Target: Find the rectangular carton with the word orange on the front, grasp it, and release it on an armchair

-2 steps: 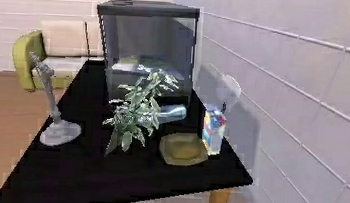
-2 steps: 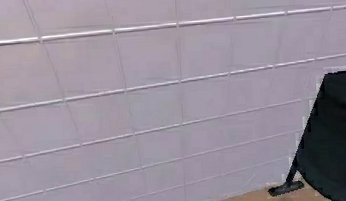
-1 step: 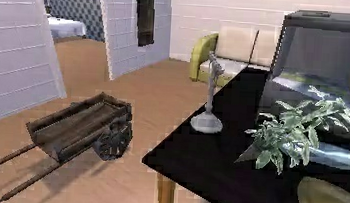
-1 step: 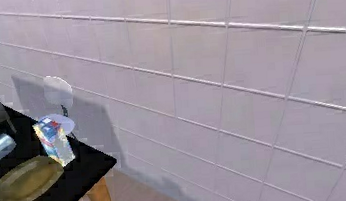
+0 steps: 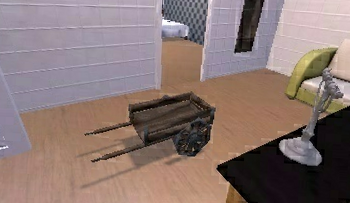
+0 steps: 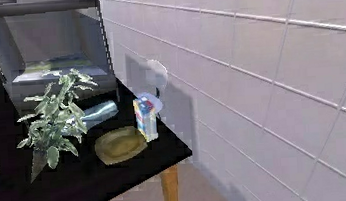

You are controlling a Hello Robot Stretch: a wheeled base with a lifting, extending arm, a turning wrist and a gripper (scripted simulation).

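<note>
Carton (image 6: 147,118) stands upright on the black table (image 6: 86,184) near its edge, just beside a yellow dish (image 6: 121,145). You still have everything to do: the grasp, then the release on the armchair (image 5: 330,73). You cannot tell the hand's state. Count one carton, one armchair, one dish, one potted plant (image 6: 57,116).

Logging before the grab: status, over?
Small carton upright near table edge, beside plant and yellow dish. Green armchair at forward view's right. Wooden cart on floor ahead.
</note>
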